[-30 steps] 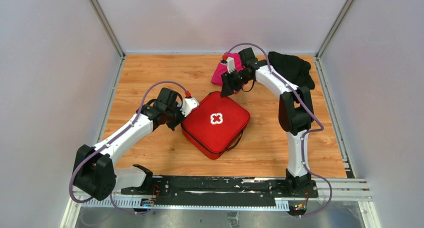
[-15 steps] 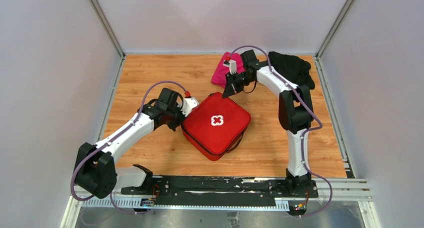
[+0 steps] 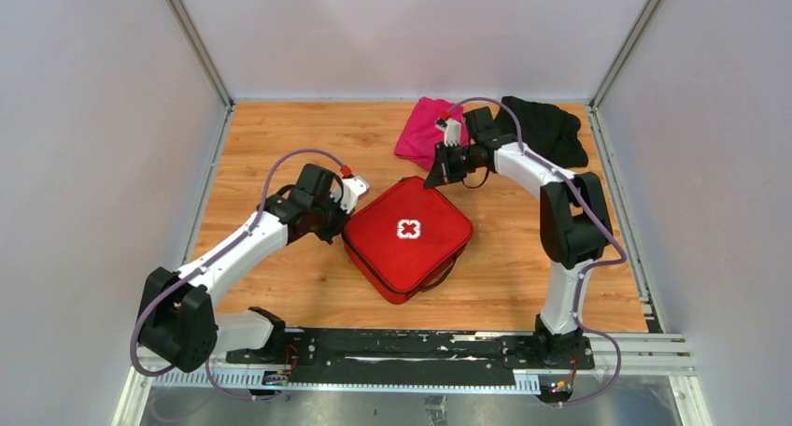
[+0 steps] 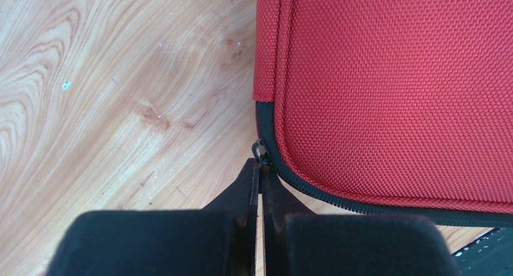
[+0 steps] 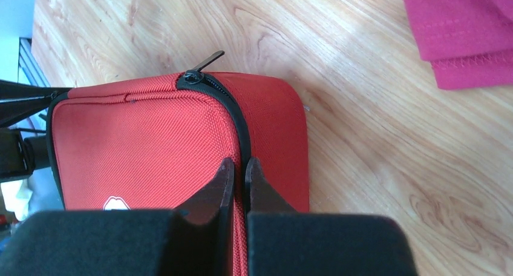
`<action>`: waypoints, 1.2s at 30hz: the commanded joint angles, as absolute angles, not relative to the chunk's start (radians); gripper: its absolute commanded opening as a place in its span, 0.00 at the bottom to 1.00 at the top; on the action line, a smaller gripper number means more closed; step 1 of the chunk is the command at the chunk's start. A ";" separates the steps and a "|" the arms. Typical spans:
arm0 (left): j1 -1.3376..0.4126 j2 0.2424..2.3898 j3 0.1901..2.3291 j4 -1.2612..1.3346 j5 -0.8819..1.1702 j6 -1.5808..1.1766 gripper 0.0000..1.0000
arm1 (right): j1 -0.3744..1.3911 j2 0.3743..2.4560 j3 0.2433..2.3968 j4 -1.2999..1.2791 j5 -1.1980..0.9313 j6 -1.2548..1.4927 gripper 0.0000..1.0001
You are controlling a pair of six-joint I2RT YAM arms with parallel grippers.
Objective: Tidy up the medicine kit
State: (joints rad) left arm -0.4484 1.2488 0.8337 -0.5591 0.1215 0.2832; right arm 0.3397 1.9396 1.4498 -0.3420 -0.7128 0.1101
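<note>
The medicine kit sits lid-up, unsorted I judge; my left gripper pinches its zip pull, right gripper closed, empty.

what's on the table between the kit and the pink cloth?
Nothing: bare wooden table between the medicine kit and the pink cloth, shown in the right wrist view. In the top view the right gripper hangs over that stretch.
</note>
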 commanded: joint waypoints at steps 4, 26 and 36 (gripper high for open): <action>-0.504 1.176 0.839 -0.615 0.070 0.215 0.00 | 0.296 1.863 1.314 -0.247 -0.409 0.231 0.00; -0.635 1.326 0.940 -0.710 0.068 0.010 0.00 | 0.192 1.499 0.933 -0.052 -0.074 0.472 0.00; -0.787 1.339 0.882 -0.640 0.052 -0.135 0.00 | 0.190 1.448 0.887 -0.042 -0.047 0.498 0.00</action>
